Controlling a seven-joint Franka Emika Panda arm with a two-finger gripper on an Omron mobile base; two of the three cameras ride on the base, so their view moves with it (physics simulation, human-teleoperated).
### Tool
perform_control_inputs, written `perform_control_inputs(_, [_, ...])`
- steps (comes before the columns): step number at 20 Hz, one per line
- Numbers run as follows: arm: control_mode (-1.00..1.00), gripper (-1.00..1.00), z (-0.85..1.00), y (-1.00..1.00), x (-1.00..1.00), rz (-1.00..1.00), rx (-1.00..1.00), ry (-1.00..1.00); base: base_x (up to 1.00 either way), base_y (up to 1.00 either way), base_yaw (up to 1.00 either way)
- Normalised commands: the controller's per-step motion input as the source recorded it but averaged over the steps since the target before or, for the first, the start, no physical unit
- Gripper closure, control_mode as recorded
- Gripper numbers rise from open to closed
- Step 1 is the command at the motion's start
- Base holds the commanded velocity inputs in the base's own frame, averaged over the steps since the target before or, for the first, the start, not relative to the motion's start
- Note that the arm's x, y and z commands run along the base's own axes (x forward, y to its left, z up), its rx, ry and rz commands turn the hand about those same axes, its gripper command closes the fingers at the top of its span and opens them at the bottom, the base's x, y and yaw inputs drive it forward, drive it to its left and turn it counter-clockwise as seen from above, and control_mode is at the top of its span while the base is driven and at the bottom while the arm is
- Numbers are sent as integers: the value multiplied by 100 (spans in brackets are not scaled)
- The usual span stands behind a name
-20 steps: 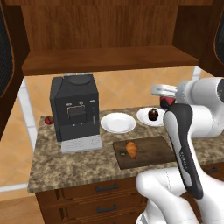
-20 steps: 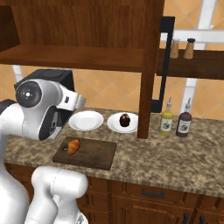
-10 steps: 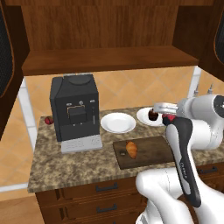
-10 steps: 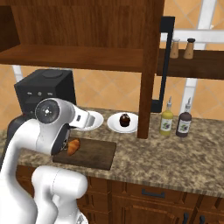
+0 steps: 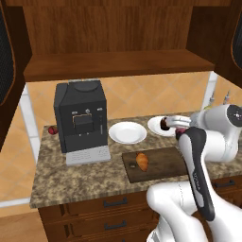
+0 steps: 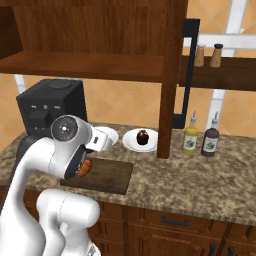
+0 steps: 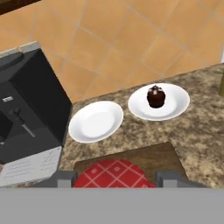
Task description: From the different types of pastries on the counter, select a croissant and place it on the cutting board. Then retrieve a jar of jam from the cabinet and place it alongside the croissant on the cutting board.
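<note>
One croissant [image 5: 142, 161] lies on the left part of the cutting board [image 5: 163, 162], left base view; pincer [image 5: 166, 124] sits above the board's far right, bare wood below it to the croissant's right. Right base view: arm hides part of the croissant. Hand view: pincer clamped on the jar of jam [image 7: 115, 174], its body cut off.

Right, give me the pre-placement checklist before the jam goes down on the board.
1. Croissant on the cutting board: ok.
2. Jar of jam between the pincer fingers: ok, red checked lid seen in the hand view.
3. Pincer over the board: ok, board edge lies just beyond the lid.
4. Free board space beside the croissant: ok.
5. Chocolate pastry on its plate, off the board: ok.
6. Height above the board: cannot tell.
</note>
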Motion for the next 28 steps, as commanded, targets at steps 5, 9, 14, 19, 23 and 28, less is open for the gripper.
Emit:
perform_control_inputs(5, [-100, 100, -68, 0, 36, 0, 1, 0, 0, 0, 0])
perform_control_inputs(9, [-100, 100, -78, 0, 41, 0, 0, 0, 0, 0, 0])
perform_control_inputs(14, [-100, 100, -76, 0, 43, 0, -1, 0, 0, 0, 0])
perform_control_inputs(19, [-100, 100, -53, 0, 40, 0, -8, -3, 0, 0, 0])
perform_control_inputs(23, [-100, 100, -19, 16, 16, 0, -5, -7, 0, 0, 0])
perform_control_inputs(28, [-100, 100, -22, 16, 0, 0, -1, 0, 0, 0, 0])
